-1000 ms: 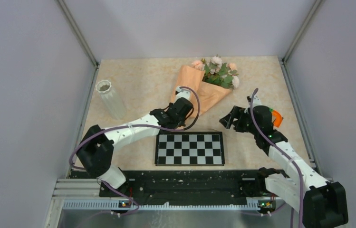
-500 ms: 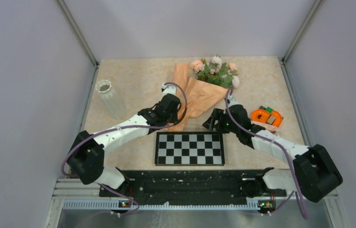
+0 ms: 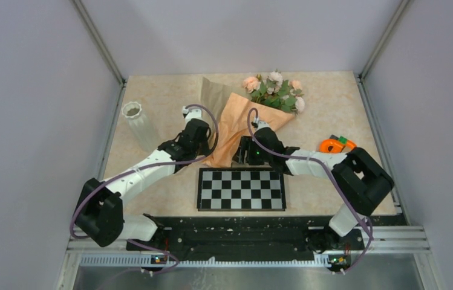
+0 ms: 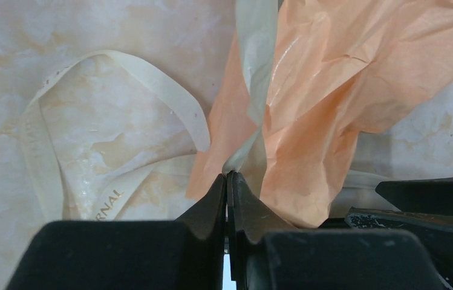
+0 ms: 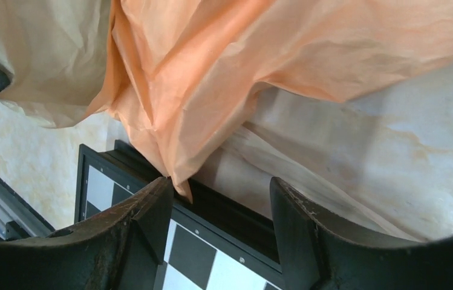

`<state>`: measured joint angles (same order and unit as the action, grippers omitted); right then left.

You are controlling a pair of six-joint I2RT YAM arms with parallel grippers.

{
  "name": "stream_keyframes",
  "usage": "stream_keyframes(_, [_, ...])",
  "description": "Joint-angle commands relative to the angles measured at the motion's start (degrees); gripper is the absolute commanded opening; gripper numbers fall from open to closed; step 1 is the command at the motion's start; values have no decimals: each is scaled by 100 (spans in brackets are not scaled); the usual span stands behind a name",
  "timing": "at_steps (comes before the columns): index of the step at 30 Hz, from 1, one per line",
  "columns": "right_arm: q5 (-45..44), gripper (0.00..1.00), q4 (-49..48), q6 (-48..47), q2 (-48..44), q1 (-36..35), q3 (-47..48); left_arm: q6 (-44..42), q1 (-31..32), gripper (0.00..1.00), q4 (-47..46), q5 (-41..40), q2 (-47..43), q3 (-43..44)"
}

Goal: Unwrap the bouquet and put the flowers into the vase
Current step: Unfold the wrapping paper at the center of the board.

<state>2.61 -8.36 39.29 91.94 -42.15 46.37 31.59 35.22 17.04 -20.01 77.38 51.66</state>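
- vase (image 3: 138, 124): upright near the left edge of the surface (image 3: 169, 96), well apart from the wrapping.
- left claw (image 4: 228, 176): clenched on the beige sheet (image 4: 254, 54) at the left flank of the cone. The ribbon (image 4: 42, 145) lies slack beside it, apparently untied. Best pull is probably low and slow toward the left edge, so the sheet peels and does not tear.
- bouquet (image 3: 254, 118): mid-surface, narrow end toward the near edge, close to the checkerboard (image 3: 242, 188). The flowers (image 3: 277, 90) point toward the far edge, stems wrapped.
- right claw (image 5: 218, 187): released, jaws apart around the tip of the orange paper (image 5: 242, 72), not gripping.
- Judgement: the right claw should pinch that tip firmly before the left pulls. Otherwise the whole bundle is likely to slide left.
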Motion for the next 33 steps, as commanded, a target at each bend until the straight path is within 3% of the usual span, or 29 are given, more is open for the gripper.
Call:
stream_keyframes(1, [-99, 61, -245, 65, 333, -181, 549, -127, -195, 7, -127, -57, -276, -146])
stream_keyframes(10, [-478, 51, 215, 16, 933, -304, 1064, -403, -498, 11, 64, -286, -248, -118])
stream_keyframes(16, [-579, 44, 241, 1, 1037, -382, 1136, -670, -772, 19, 238, -565, -285, -97])
stream_keyframes(22, [-713, 20, 336, 81, 1124, -383, 1162, -783, -867, 59, 430, -722, -552, -78])
stream_keyframes(24, [-735, 13, 368, 90, 1133, -386, 1161, -858, -865, 68, 478, -566, -720, -26])
stream_keyframes(28, [-827, 1, 545, 25, 1109, -382, 1199, -1042, -843, 73, 525, 243, -1128, 158])
stream_keyframes(33, [-988, 0, 782, -100, 1004, -373, 1192, -849, -621, 76, -59, 1571, -1445, -60])
